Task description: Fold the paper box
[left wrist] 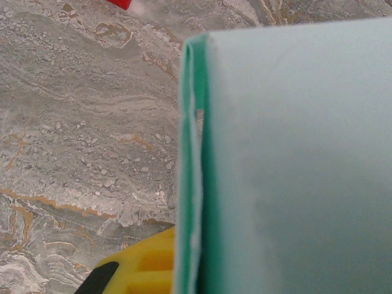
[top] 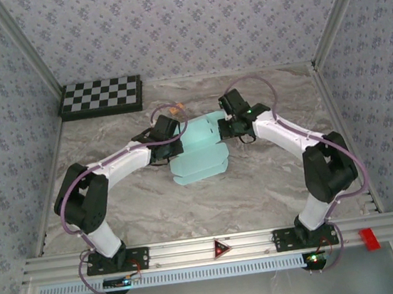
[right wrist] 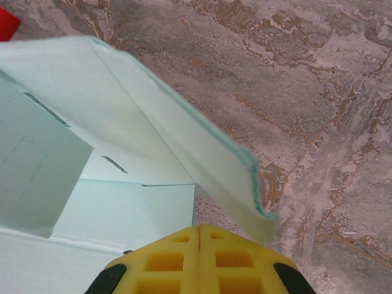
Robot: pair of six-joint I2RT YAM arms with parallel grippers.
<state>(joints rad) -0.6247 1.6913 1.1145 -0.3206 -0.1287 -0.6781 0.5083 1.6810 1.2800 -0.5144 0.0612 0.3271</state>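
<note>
The pale aqua paper box (top: 201, 152) lies partly folded in the middle of the marble table, between the two arms. My left gripper (top: 160, 134) is at its left edge. In the left wrist view a doubled wall of the paper box (left wrist: 294, 159) stands upright, with its edge running down beside my yellow finger (left wrist: 141, 266); the other finger is hidden behind the panel. The jaws are shut on that wall. My right gripper (right wrist: 199, 228) is at the box's right side, fingers pressed together with nothing between them. A raised flap (right wrist: 184, 147) slants past its tips.
A black-and-white checkerboard (top: 101, 96) lies at the back left. A small red block (top: 175, 109) sits just behind the box. Patterned walls enclose the table on three sides. Bare marble lies in front of the box and to the right.
</note>
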